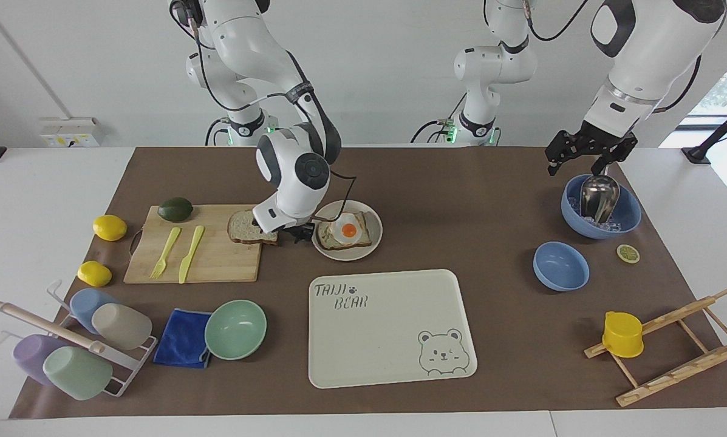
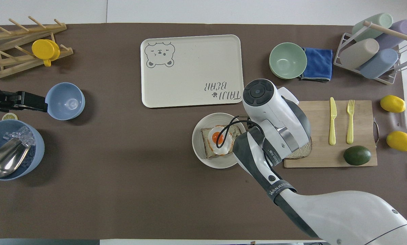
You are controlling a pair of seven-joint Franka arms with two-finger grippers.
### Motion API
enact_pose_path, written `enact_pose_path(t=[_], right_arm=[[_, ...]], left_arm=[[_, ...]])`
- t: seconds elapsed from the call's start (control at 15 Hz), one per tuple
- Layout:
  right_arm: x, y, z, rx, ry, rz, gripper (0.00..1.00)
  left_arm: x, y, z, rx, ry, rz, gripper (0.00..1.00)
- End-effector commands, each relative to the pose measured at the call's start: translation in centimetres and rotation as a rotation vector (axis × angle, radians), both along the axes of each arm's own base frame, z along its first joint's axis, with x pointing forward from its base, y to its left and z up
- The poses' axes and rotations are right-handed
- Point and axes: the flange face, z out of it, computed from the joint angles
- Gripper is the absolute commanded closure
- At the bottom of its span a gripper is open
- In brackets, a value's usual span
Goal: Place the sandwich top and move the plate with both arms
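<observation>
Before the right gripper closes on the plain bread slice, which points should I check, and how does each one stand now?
1. Right gripper low at the bread slice's edge toward the plate: ok.
2. Right gripper open: ok.
3. Fingers set on both sides of the slice: cannot tell, the wrist hides them.
4. Slice flat on the cutting board, one edge overhanging: ok.
5. Egg toast on the plate uncovered, ready for the top: ok.
6. Left gripper waits open over the ice bowl, out of the way: ok.
</observation>
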Motion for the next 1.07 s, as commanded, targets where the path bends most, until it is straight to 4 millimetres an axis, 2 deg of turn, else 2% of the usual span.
enact_pose_path(t=[0.0, 0.47, 0.6, 0.67, 1.0], right_arm=[[-2.1, -1.0, -0.3, 0.004, -0.003, -0.009, 0.0], [-4.5, -0.3, -1.4, -0.043, 0.02, 0.053, 0.0], [-5.6, 1.2, -2.2, -0.12, 0.014, 0.158, 0.0], [-5.8, 1.3, -2.3, -0.131, 0.012, 0.172, 0.0], [-6.1, 0.8, -2.5, -0.205, -0.003, 0.244, 0.0]], left_arm=[[-0.5, 0.4, 0.1, 0.019, -0.004, -0.013, 0.0], [-0.5, 0.4, 0.1, 0.019, -0.004, -0.013, 0.0], [-0.5, 0.4, 0.1, 0.019, -0.004, -0.013, 0.0], [-0.5, 0.4, 0.1, 0.019, -0.004, -0.013, 0.0], [-0.5, 0.4, 0.1, 0.019, -0.004, -0.013, 0.0]])
